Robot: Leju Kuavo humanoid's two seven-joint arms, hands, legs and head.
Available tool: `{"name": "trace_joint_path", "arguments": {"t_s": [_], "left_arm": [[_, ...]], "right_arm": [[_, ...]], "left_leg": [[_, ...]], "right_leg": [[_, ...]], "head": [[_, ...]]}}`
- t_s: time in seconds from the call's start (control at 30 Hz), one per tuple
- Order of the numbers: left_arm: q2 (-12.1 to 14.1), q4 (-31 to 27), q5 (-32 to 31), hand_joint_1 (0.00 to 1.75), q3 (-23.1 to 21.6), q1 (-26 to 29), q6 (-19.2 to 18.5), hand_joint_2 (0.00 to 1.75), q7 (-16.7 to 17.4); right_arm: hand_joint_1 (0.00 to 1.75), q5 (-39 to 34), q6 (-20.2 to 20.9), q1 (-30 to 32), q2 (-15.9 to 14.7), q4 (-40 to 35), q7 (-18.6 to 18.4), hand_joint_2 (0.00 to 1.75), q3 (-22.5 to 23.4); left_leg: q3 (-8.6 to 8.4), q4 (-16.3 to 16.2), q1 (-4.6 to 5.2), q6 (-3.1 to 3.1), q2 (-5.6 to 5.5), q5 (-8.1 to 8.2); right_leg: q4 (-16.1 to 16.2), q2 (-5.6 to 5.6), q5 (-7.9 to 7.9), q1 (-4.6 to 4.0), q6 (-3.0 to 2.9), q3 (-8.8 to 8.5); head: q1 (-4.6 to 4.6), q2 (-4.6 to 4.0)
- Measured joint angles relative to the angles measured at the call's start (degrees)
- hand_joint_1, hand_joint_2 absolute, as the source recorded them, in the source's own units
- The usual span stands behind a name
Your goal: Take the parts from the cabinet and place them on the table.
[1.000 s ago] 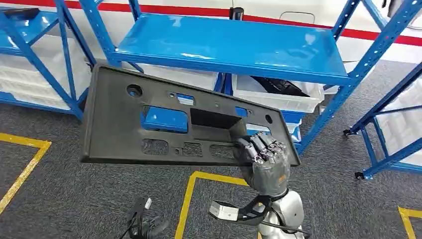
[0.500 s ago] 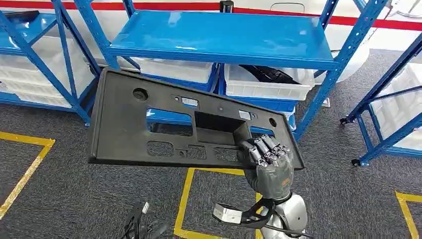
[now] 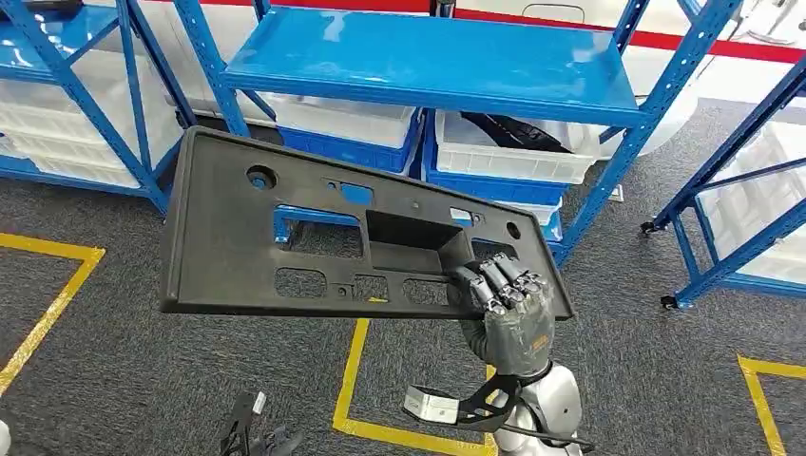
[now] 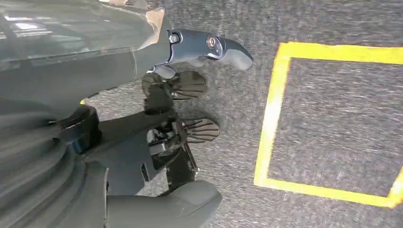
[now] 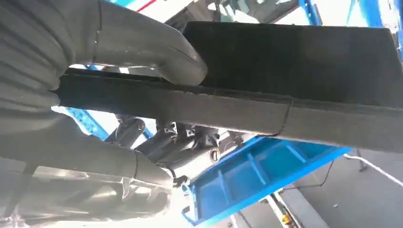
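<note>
Head view first, nearest things: the right hand [image 3: 504, 313] rises from the bottom edge on its silver arm, fingers [image 3: 499, 283] curled over the near right edge of a large black plastic panel [image 3: 247, 237], thumb underneath as the right wrist view shows [image 5: 157, 57], so the panel's rim is clamped between thumb and fingers. The panel is held out in the air, roughly flat and tilted slightly, stretching away to the left from that single corner grip; I judge this one-sided hold leaves the long free end liable to sag or swing during carrying. The left hand [image 4: 180, 118] hangs low over the floor with its dark fingers apart and nothing in them. Beneath lies grey carpet floor [image 3: 114, 380] marked with yellow tape lines [image 3: 356, 370]. Farther off stands the blue metal cabinet [image 3: 428, 66], its broad shelf bare on top, with white bins [image 3: 518, 157] on the lower level, one holding dark parts. More blue racking [image 3: 732, 171] stands to the right. The part appears already lifted clear of the shelving, so carrying it to the worktop is likely the step in hand.
</note>
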State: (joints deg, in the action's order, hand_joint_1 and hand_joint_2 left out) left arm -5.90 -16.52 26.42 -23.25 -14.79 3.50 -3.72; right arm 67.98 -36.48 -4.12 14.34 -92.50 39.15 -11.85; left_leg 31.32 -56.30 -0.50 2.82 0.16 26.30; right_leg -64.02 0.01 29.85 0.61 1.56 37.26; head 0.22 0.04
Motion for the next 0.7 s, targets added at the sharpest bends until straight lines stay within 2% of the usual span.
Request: {"name": "trace_joint_path", "arguments": {"t_s": [0.03, 0.07, 0.1, 0.13, 0.17, 0.2, 0.23, 0.27, 0.3, 0.33, 0.37, 0.4, 0.43, 0.47, 0.5, 0.53, 0.6, 0.63, 0.67, 0.7], "left_arm": [[0.0, 0.0, -0.1, 0.00, 0.2, 0.1, 0.0, 1.75, 0.0], [0.0, 0.0, -0.3, 0.00, 0.5, 0.3, 0.0, 1.75, 0.0], [0.1, 0.0, -0.5, 0.00, 0.7, 0.5, 0.0, 1.75, 0.0], [0.1, 0.0, -0.5, 0.00, 0.9, 0.6, 0.0, 1.75, 0.0], [0.1, 0.0, -0.5, 0.00, 0.9, 0.8, 0.0, 1.75, 0.0], [0.1, 0.0, -0.5, 0.00, 1.0, 0.8, 0.0, 1.75, 0.0], [0.1, 0.0, -0.5, 0.00, 1.0, 0.8, 0.0, 1.75, 0.0], [0.1, 0.0, -0.5, 0.00, 1.1, 0.7, 0.0, 1.75, 0.0], [0.0, 0.0, -0.4, 0.00, 1.3, 0.6, 0.2, 1.75, 0.1], [-0.2, 0.0, -0.4, 0.00, 1.4, 0.6, 0.4, 1.75, 0.2], [-0.9, 0.0, -0.5, 0.00, 1.9, 0.2, 1.6, 1.75, 1.0], [-1.9, 0.0, -0.7, 0.00, 2.1, -0.3, 2.6, 1.75, 1.8], [-2.5, 0.0, -0.8, 0.00, 2.3, -0.6, 3.1, 1.75, 2.2], [-2.8, 0.0, -1.2, 0.00, 2.5, -1.1, 3.3, 1.75, 2.4], [-3.3, 0.0, -1.3, 0.00, 2.6, -1.3, 3.3, 1.75, 2.5], [-3.5, -0.2, -1.5, 0.00, 2.8, -1.4, 3.2, 1.75, 2.5], [-3.6, -0.2, -1.5, 0.00, 3.3, -1.5, 3.3, 1.75, 2.5], [-3.7, -0.2, -1.5, 0.00, 3.4, -1.5, 3.3, 1.75, 2.5], [-3.8, -0.2, -1.5, 0.00, 3.5, -1.5, 3.3, 1.75, 2.5], [-3.8, -0.2, -1.6, 0.00, 3.5, -1.5, 3.3, 1.75, 2.5]], "right_arm": [[1.75, 0.1, 0.0, 0.0, -0.1, 0.2, 0.0, 1.75, 0.0], [1.75, 0.2, 0.0, 0.1, -0.2, 0.6, 0.0, 1.75, 0.0], [1.75, 0.2, 0.0, 0.1, -0.3, 0.8, 0.0, 1.75, 0.0], [1.75, 0.2, 0.0, 0.1, -0.4, 1.0, 0.0, 1.75, 0.1], [1.75, 0.2, 0.0, 0.1, -0.4, 1.2, 0.0, 1.75, 0.1], [1.75, 0.2, 0.0, 0.1, -0.4, 1.4, 0.0, 1.75, 0.1], [1.75, 0.0, 0.0, 0.0, -0.4, 1.5, 0.0, 1.75, 0.0], [1.75, -0.6, 0.0, -0.2, -0.4, 1.6, 0.0, 1.75, -0.1], [1.75, -0.9, 0.0, -0.4, -0.4, 1.8, 0.0, 1.75, -0.3], [1.75, -1.0, 0.0, -0.5, -0.4, 1.9, 0.0, 1.75, -0.4], [1.75, -1.3, 0.0, -0.9, -0.5, 2.2, 0.0, 1.75, -0.6], [1.75, -1.2, 0.0, -1.5, -0.5, 2.7, 0.0, 1.75, -0.8], [1.75, -1.1, 0.0, -1.8, -0.4, 2.9, 0.0, 1.75, -0.9], [1.75, -1.0, 0.0, -2.1, -0.4, 3.3, 0.0, 1.75, -1.1], [1.75, -1.0, 0.0, -2.4, -0.2, 3.6, 0.0, 1.75, -1.2], [1.75, -1.0, 0.0, -2.6, -0.1, 3.8, 0.0, 1.75, -1.2], [1.75, -1.0, 0.0, -2.6, 0.0, 4.0, 0.0, 1.75, -1.3], [1.75, -1.0, 0.0, -2.5, 0.0, 4.2, 0.0, 1.75, -1.3], [1.75, -1.1, 0.0, -2.5, 0.0, 4.4, 0.0, 1.75, -1.3], [1.75, -1.1, 0.0, -2.5, 0.0, 4.6, 0.0, 1.75, -1.3]], "left_leg": [[0.46, 0.0, 0.07, 0.11, 0.03, -0.33], [1.44, -0.1, 0.14, 0.17, 0.14, -1.01], [2.03, -0.1, 0.14, 0.13, 0.21, -1.43], [2.59, -0.1, 0.15, 0.04, 0.26, -1.87], [3.11, -0.2, 0.14, -0.12, 0.26, -2.28], [3.54, -0.3, 0.14, -0.34, 0.25, -2.66], [3.77, -0.4, 0.14, -0.56, 0.22, -2.89], [4.12, -0.6, 0.27, -0.85, 0.24, -3.11], [4.41, -0.9, 0.48, -1.09, 0.26, -3.31], [4.44, -0.8, 0.42, -1.17, 0.23, -3.44], [4.49, -0.8, 0.48, -1.55, 0.31, -3.94], [4.61, -0.8, 0.42, -1.82, 0.28, -4.31], [4.67, -0.7, 0.47, -2.12, 0.22, -4.58], [5.12, -1.2, 0.10, -2.45, -0.05, -4.03], [5.94, -2.8, 0.03, -2.81, -0.17, -1.30], [7.22, -7.0, -0.12, -3.17, -0.21, 2.72], [9.95, -16.2, -0.23, -3.74, -0.26, 7.60], [10.63, -19.2, -0.30, -3.93, -0.26, 8.22], [10.04, -19.7, -0.46, -4.03, -0.25, 7.39], [8.15, -17.5, -0.64, -4.05, -0.24, 5.71]], "right_leg": [[-3.1, 0.01, 1.73, 0.06, -0.20, 1.01], [-9.2, 0.00, 4.34, 0.13, -0.18, 2.92], [-11.5, 0.00, 4.66, 0.14, 0.28, 3.22], [-11.0, 0.00, 3.91, 0.15, 0.87, 2.19], [-7.7, -0.01, 2.20, 0.18, 1.57, -0.48], [-1.8, -0.02, 0.26, 0.18, 2.06, -4.36], [3.1, -0.04, -0.59, 0.25, 2.07, -7.42], [7.3, -0.03, 0.20, 0.26, 1.53, -9.69], [8.5, 0.06, 0.24, -0.16, 1.34, -10.73], [8.2, 0.12, 0.10, -0.29, 1.19, -10.59], [8.1, 0.12, -0.23, -0.34, 0.95, -9.44], [7.7, 0.18, -0.35, -0.42, 0.68, -9.13], [7.9, 0.15, -0.65, -0.31, 0.15, -8.80], [8.2, -0.01, -1.29, 0.95, -0.82, -8.80], [8.2, -0.06, -1.85, 0.70, -1.69, -8.67], [8.2, -0.14, -2.44, 0.63, -2.31, -8.00], [8.0, -0.13, -3.38, 0.51, -2.45, -6.74], [8.0, -0.13, -3.70, 0.51, -2.31, -6.17], [7.8, -0.12, -4.14, 0.51, -2.13, -5.52], [7.7, -0.13, -4.40, 0.53, -1.97, -5.08]], "head": [[0.00, 0.00], [-0.02, 0.00], [0.13, 0.00], [0.09, 0.00], [0.11, 0.00], [0.09, 0.00], [0.11, 0.00], [0.13, 0.00], [0.11, 0.00], [-0.02, 0.00], [0.15, 0.00], [-0.02, 0.00], [-0.09, 0.00], [0.11, 0.00], [-0.05, 0.00], [-0.35, 0.00], [-0.39, 0.00], [-0.37, 0.00], [-0.37, 0.02], [-0.39, 0.00]]}}
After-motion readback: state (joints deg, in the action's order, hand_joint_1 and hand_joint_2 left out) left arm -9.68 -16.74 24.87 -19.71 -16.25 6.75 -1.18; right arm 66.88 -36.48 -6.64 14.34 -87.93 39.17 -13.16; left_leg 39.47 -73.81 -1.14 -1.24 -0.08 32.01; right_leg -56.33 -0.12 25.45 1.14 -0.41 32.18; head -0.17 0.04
